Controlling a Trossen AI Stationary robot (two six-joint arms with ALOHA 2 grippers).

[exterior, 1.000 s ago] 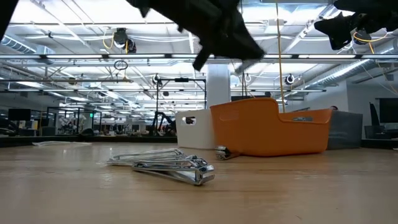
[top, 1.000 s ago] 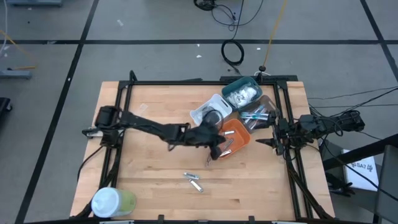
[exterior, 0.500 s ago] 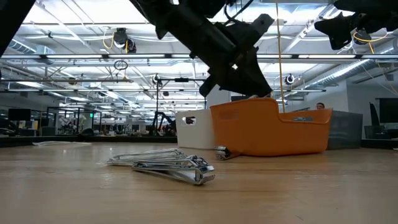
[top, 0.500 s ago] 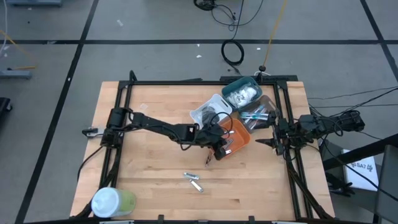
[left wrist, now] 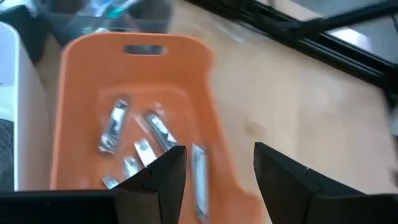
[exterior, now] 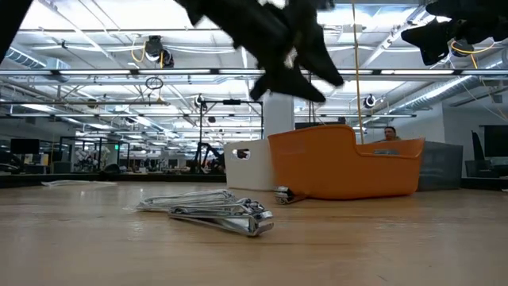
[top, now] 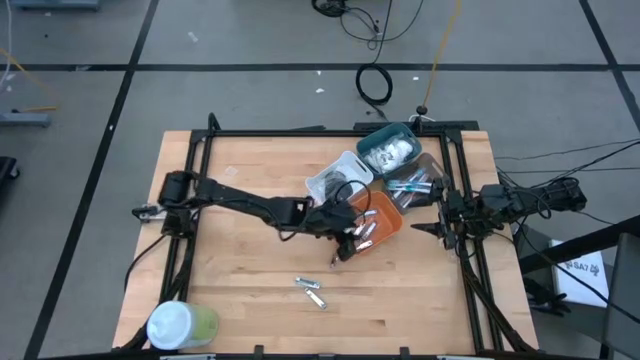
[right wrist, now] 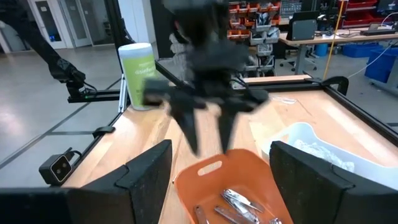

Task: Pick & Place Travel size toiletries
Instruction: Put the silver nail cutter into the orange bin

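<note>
While the left gripper [top: 352, 232] is hovering over the orange bin [top: 388, 222] with its fingers apart and holding nothing, several silver clippers [left wrist: 115, 126] are lying loose in that bin, so part of the sorting looks done. The right gripper [top: 440, 228] is waiting at the table's right edge, open and empty.

Remaining, by my judgement: two silver clippers on the table [top: 310, 290], lying side by side well apart from the bin, toward the front edge; another small silver piece [exterior: 284, 194] is sitting just beside the bin's base. In the high view one of the pair is lying roughly left to right, slightly slanted, the other diagonally from upper left to lower right.
</note>
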